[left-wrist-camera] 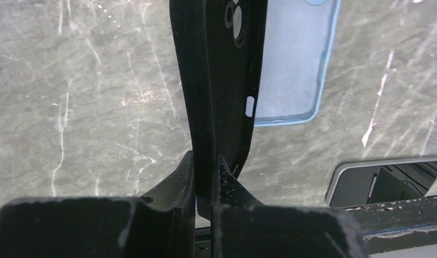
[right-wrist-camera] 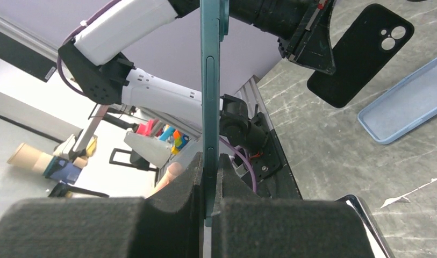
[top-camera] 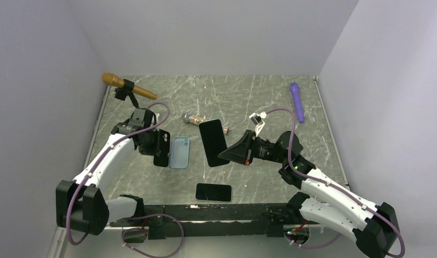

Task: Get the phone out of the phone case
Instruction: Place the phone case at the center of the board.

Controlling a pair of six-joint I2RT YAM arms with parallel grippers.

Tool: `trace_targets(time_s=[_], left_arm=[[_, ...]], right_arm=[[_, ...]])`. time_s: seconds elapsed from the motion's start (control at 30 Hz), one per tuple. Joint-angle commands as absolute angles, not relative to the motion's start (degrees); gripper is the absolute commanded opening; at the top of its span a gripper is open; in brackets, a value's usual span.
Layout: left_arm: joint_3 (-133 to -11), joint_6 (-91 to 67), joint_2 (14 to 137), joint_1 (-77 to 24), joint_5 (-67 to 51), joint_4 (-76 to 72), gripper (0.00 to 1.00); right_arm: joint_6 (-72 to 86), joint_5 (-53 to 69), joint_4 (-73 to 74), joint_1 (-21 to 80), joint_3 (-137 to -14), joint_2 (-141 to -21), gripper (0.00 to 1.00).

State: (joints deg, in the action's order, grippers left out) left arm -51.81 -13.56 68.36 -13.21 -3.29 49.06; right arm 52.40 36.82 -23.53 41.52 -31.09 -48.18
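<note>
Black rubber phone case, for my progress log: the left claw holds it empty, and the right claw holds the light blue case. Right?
Not quite: the right claw grips the teal-edged phone, not the light blue case, which lies flat on the grey marble table, as the top external view shows. The left claw does hold the empty black rubber phone case.

- Top camera is looking down from behind the arms over the grey marbled tabletop (top-camera: 248, 97).
- Left wrist camera is peering closely downward; the right one is facing leftward.
- All are sharing the black rubbery phone case (top-camera: 162, 149).
</note>
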Motion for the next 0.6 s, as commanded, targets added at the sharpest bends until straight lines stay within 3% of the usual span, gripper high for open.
trace_targets(time_s=[0.0,0.43,0.5,0.57], left_arm=[[-55.1,-10.8,71.1,-12.5,-0.2,48.8,0.00],[-58.1,-8.4,84.5,-12.4,1.1,44.1,0.00],[-58.9,-8.2,86.0,-12.1,0.9,44.1,0.00],[-59.1,-8.2,87.0,-11.8,-0.4,43.7,0.00]], right_arm=[[51.0,36.4,-27.0,41.0,-32.8,-46.2,0.00],[49.0,37.8,-25.7,39.7,-31.7,-45.5,0.00],[45.0,39.2,-20.7,39.5,-33.1,-46.0,0.00],[34.2,36.8,-5.3,39.5,-39.3,-47.0,0.00]])
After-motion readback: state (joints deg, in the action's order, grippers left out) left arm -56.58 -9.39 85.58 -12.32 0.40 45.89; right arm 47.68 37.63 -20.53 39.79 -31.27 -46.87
